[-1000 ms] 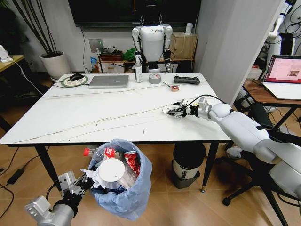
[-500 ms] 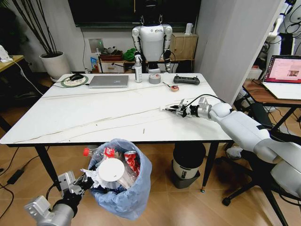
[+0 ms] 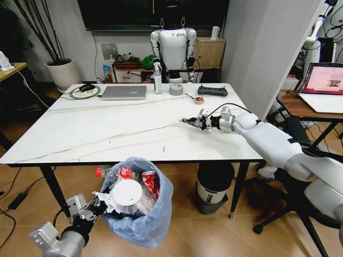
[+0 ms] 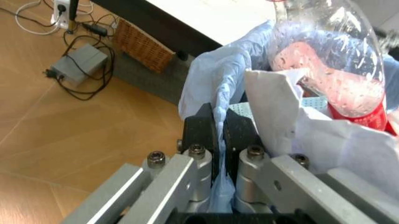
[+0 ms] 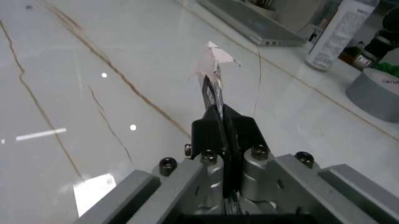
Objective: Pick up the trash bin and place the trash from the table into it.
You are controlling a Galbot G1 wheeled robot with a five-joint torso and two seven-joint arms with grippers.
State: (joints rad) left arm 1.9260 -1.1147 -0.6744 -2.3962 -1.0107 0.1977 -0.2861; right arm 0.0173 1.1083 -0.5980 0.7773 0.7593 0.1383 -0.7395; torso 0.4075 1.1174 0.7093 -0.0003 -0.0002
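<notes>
The right gripper (image 3: 188, 121) hangs low over the table (image 3: 107, 128), at about 3 o'clock from the tabletop's middle, near the right edge. Its fingers are pressed together on a small wrapper (image 5: 215, 58), a thin pale scrap with a torn, pointed tip. In the right wrist view the wrapper sticks straight out past the fingertips, its long axis in line with the fingers, pointing away from the wrist toward the middle of the table. Whether the scrap touches the tabletop cannot be told.

The left gripper (image 4: 218, 128) is low in front of the table's near edge, at about 7 o'clock from the table's middle. Its fingers are clamped on a fold of the light-blue plastic bag (image 4: 215, 79) at the rim of the trash bin (image 3: 150, 225). The bin stands upright with its mouth facing up, just in front of the near edge. It is heaped with trash: a white paper cup (image 3: 127, 194) with its round end facing up, crumpled tissues (image 3: 107, 203), and a clear bottle (image 3: 110, 173) lying across the top with its red cap pointing toward 9 o'clock.

At the far side of the table, around 12 o'clock, lie a laptop (image 3: 124, 92), a spray bottle (image 3: 157, 78) and a tape roll (image 3: 176, 89).
</notes>
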